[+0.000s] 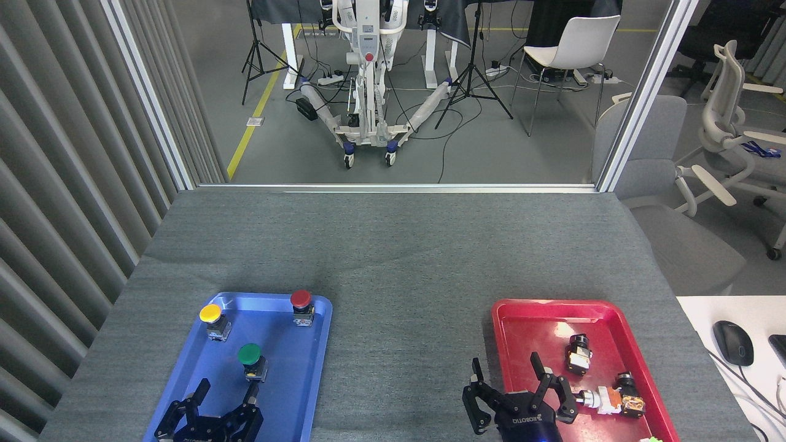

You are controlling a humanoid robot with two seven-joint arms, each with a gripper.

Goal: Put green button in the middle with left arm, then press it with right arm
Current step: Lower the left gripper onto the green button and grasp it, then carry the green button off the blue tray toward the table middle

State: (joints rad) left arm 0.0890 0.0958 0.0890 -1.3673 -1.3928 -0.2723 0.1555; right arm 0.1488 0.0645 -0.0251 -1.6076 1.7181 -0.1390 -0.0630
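L pincer open, near green button | btn in blue tray

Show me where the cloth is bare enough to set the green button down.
Bare grey cloth runs between the blue tray and the red tray, and on to the far edge. The blue tray holds the green button and two others; the red tray is cluttered.

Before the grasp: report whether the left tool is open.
Open: the left tool's two fingers stand spread apart, empty, just short of the green button.
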